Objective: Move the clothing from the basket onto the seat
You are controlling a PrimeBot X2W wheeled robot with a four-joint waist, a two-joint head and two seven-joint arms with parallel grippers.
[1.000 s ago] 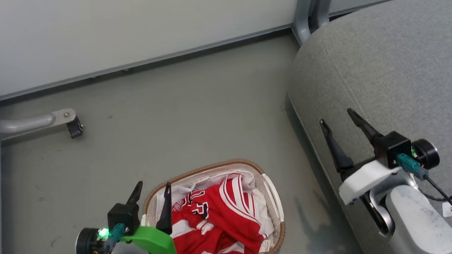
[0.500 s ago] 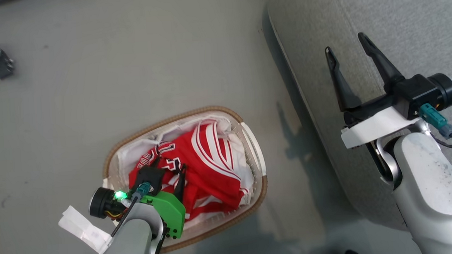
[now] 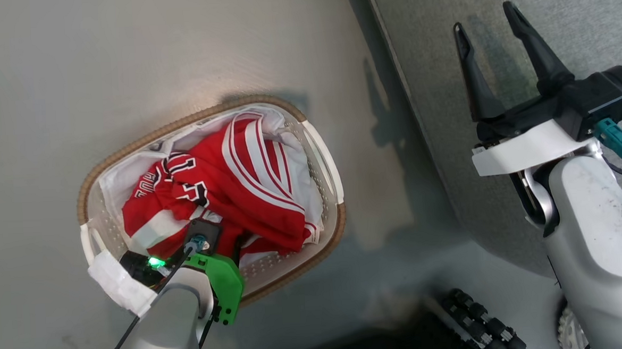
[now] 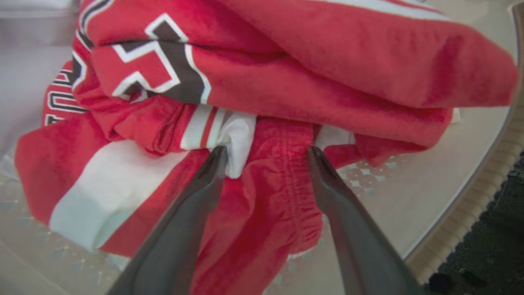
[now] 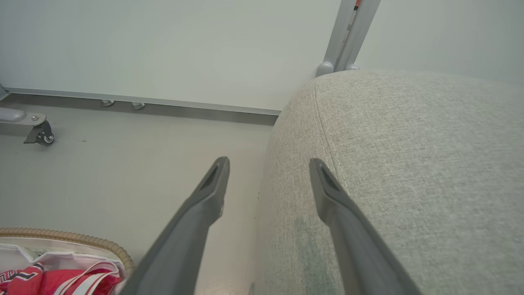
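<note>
The jersey (image 3: 221,190) lies bunched in the basket (image 3: 84,191) on the floor, at the left of the head view. The left pincer (image 4: 266,152) is down in it with its jaws apart, one finger on each side of a red fold with a stitched hem, closed on nothing. From here a shallow bite could take just that fold and let the rest slide out on the lift. The white liner (image 3: 122,174) lies close under the cloth and could come up too, and a trailing sleeve might catch the brown rim and tip the basket. Between basket and seat (image 3: 590,16) runs a strip of bare floor (image 3: 381,192), open for the carry, though the cushion's rounded edge stands higher than the basket, so the load likely has to rise first. The right pincer (image 3: 484,17) hangs open and empty over the seat's edge, near the likely drop spot.
</note>
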